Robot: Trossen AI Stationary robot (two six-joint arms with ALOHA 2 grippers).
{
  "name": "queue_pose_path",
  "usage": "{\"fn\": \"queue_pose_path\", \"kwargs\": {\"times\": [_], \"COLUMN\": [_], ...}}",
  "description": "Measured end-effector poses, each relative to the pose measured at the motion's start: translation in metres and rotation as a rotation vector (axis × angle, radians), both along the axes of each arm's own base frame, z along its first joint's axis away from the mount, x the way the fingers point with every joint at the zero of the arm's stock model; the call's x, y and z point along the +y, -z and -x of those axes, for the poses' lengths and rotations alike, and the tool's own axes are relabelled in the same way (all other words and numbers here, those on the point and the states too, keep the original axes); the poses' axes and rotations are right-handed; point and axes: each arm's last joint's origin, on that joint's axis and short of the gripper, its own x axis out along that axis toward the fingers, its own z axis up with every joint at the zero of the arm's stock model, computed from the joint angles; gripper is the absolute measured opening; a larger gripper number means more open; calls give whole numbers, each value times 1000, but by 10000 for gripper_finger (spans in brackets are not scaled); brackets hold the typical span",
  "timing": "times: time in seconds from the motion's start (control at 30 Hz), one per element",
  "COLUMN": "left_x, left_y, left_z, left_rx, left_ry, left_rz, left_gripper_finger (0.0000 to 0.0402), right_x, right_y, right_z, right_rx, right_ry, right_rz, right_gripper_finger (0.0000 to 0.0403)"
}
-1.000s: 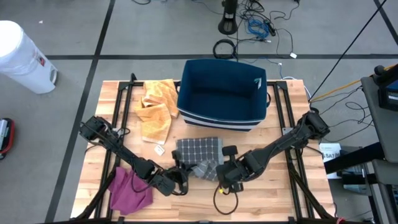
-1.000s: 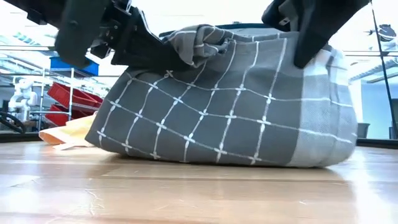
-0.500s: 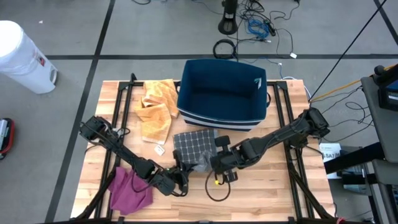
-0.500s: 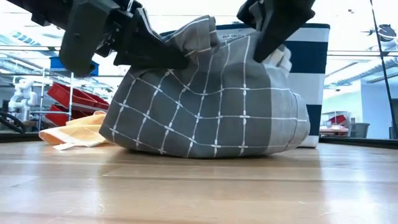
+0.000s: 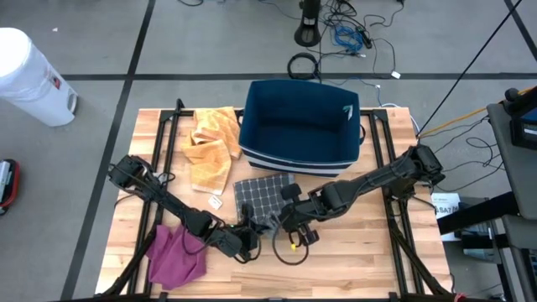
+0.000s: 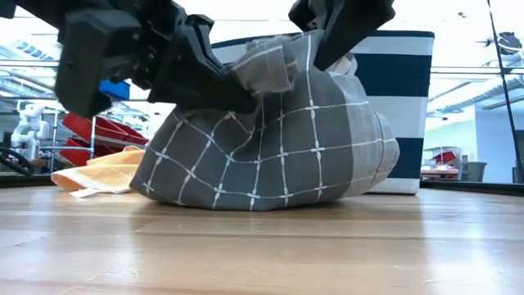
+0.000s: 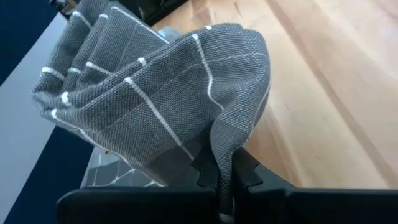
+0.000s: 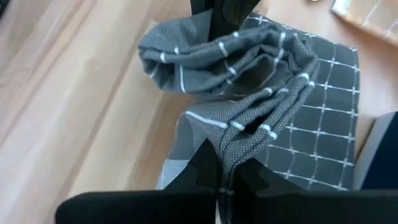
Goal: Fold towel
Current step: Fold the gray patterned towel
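Observation:
The grey towel (image 5: 265,196) with a white grid stands bunched up in the middle of the table, its lower part (image 6: 262,184) resting on the wood. My left gripper (image 7: 224,186) is shut on the towel's near side, coming from the table's left (image 5: 250,236). My right gripper (image 8: 224,182) is shut on the towel a little to the right of it (image 5: 285,221). In the low view both grippers hold the towel's top, the left one (image 6: 244,100) lower than the right one (image 6: 323,47). My left gripper pinches a raised fold of the towel (image 7: 221,146) between its two fingers, coming slanting down from the table's left. The cloth drapes over the fingers in a hump; the towel's bottom stays on the table. My right gripper pinches a bunched edge of the towel (image 8: 229,144), several layers together, between its two fingers. It comes steeply from above and from the table's right. The cloth hangs below the fingers in folds, its far part (image 8: 317,134) flat on the table.
A dark blue basket (image 5: 302,126) stands just behind the towel. An orange towel (image 5: 210,147) lies at the far left, a pink cloth (image 5: 176,256) at the near left corner. A black cable (image 5: 289,252) loops from my right gripper, above the wood.
My right gripper has gone toward the table's left and a little up with its part of the towel, rolling as it went. The towel has been drawn narrower and taller, its right side pulled in. My left gripper has stayed in place and rolled.

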Motion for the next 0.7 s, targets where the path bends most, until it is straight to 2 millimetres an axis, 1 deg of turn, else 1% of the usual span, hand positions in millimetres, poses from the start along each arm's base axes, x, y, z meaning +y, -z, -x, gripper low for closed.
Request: {"fn": "queue_pose_path", "kwargs": {"times": [0.2, 0.37, 0.47, 0.53, 0.7], "left_x": [1, 2, 3, 4, 16], "left_y": [0, 1, 2, 2, 3], "left_z": [-1, -2, -4, -6, -14], "left_rx": [4, 32, 66, 94, 147], "left_ry": [4, 81, 192, 297, 544], "left_rz": [-17, -55, -44, -18, 118], "left_gripper_finger": [3, 3, 3, 3, 3], "right_x": [-11, -18, -23, -25, -29], "right_y": [0, 0, -1, -1, -1], "right_z": [-3, -7, -9, -10, -11], "right_rx": [3, -5, -9, -14, -15], "right_ry": [-46, -119, -143, -149, -155], "right_rz": [36, 22, 2, 1, 2], "right_gripper_finger": [4, 4, 4, 4, 4]}}
